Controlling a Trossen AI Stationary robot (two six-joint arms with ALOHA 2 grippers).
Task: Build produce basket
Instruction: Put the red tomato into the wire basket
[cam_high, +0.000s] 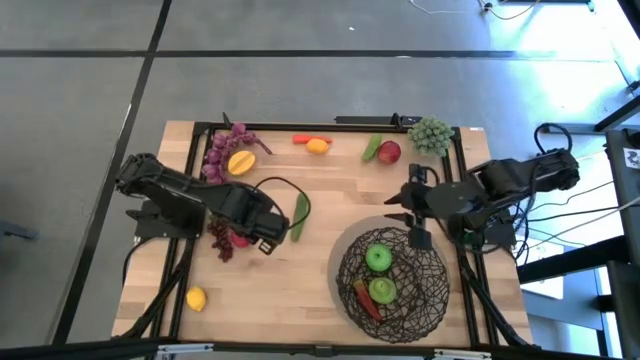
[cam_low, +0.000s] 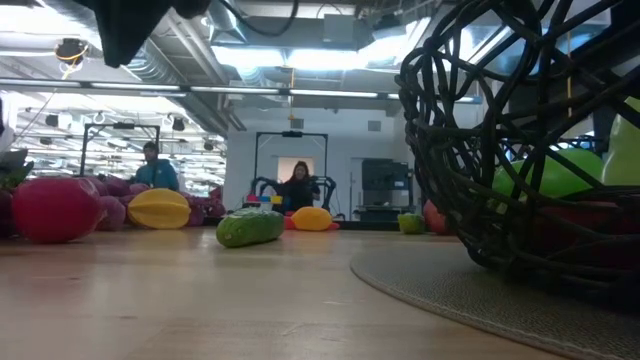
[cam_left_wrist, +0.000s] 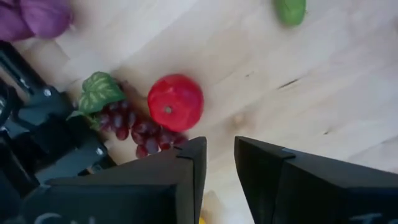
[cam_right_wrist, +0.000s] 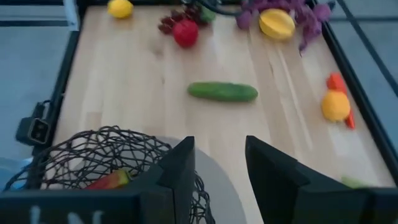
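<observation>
Counter (cam_high: 300, 270) carries everything. Basket (cam_high: 392, 278) sits at its front right on a round mat (cam_low: 440, 285), holding two green apples (cam_high: 378, 258) and a red chili (cam_high: 366, 302). Left claw (cam_left_wrist: 219, 163) hovers over red apple (cam_left_wrist: 175, 102) and red grapes (cam_left_wrist: 138, 127), fingers narrowly apart, empty. Right claw (cam_right_wrist: 219, 163) hangs above the basket's far rim, fingers parted, empty. Cucumber (cam_high: 299, 216) lies mid-counter; lemon (cam_high: 196, 298) front left; purple grapes (cam_high: 222, 152) at far edge.
</observation>
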